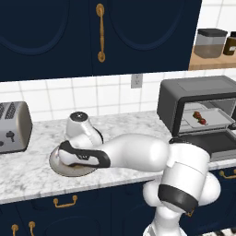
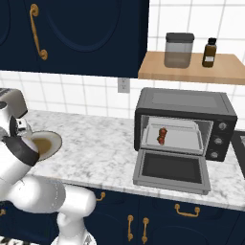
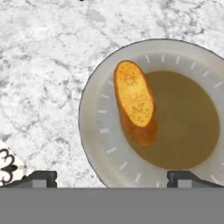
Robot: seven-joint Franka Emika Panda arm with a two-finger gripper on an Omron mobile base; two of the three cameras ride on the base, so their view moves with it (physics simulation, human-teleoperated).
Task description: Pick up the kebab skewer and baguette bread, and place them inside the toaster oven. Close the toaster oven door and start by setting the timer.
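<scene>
The white arm rises from its base, bends at a dark-banded elbow and reaches out low and level to the robot's left — forearm lying nearly horizontal, wrist turned so the hand points downward. In the hand view the gripper (image 3: 111,177) looks straight down, its two dark fingertips (image 3: 40,177) standing far apart at the bottom of the view — jaws spread wide, nothing between them. In the right base view the arm's white links and dark joint crowd the lower left.
</scene>
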